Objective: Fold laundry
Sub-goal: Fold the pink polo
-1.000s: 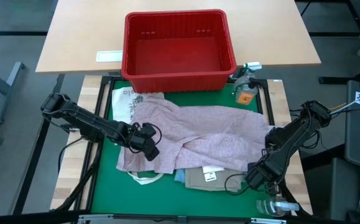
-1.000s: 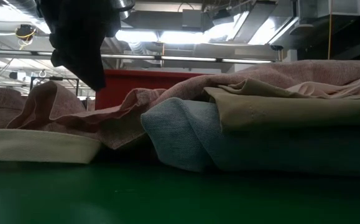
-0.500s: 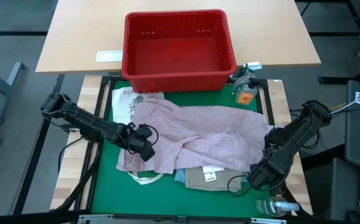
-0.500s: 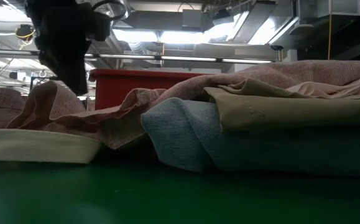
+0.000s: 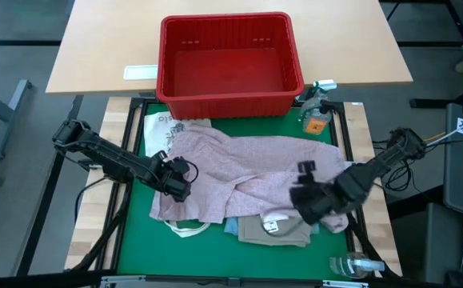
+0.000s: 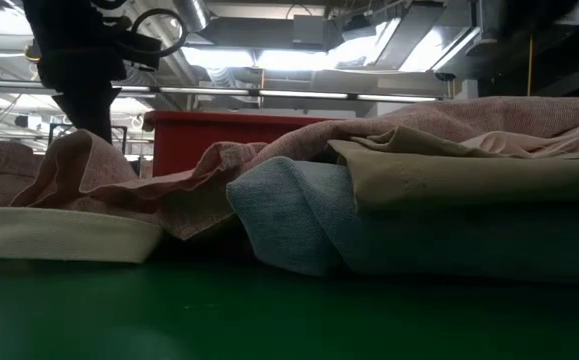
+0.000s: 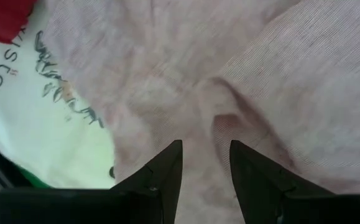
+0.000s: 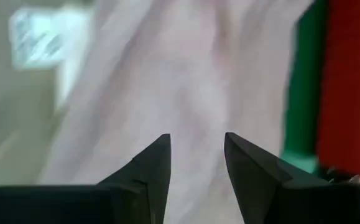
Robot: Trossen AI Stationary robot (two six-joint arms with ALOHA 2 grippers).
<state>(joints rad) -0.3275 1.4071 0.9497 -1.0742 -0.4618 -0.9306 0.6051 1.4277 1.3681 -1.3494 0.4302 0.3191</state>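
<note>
Both tools stand open and empty over the pink shirt (image 5: 255, 172): left tool (image 7: 206, 163) at its left edge, right tool (image 8: 196, 157) near its front right.

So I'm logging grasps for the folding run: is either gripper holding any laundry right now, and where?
Nothing is held. The left gripper and right gripper both stand open above the pink shirt, no cloth between their fingers.

A red basket (image 5: 229, 60) stands on the pale wooden tabletop (image 5: 103, 44), its near wall at the edge of the green mat (image 5: 135, 236). A white label (image 5: 140, 73) lies flat on the tabletop just beside the basket. Near the basket's other corner sits a small orange and white object (image 5: 315, 120). A clear plastic item (image 5: 355, 266) rests at the mat's near corner
</note>
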